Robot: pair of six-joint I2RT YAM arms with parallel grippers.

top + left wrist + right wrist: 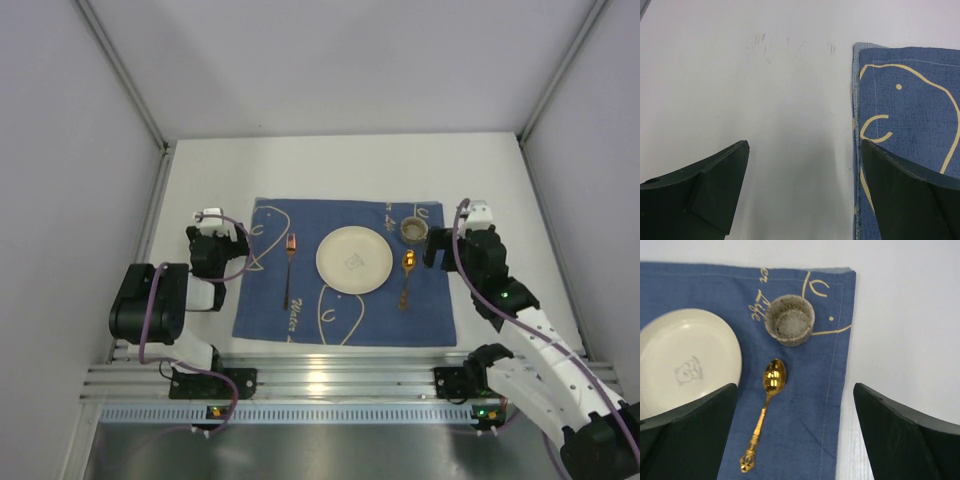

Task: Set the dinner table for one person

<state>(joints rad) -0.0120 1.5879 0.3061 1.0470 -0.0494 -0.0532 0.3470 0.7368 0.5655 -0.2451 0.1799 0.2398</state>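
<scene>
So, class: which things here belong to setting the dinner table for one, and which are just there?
Belong: dinner table, blue placemat, plate, fork, spoon, speckled cup.
Just there: aluminium rails, grey walls. No stray items visible.

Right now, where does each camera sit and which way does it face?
Top external: above and behind, looking down on white matte tabletop; left arm, right arm show.
Left wrist: down at blue cloth placemat's left edge; open left jaws show.
Right wrist: down at gold metal spoon, cream round plate; open right jaws show.
Shared: placemat.
</scene>
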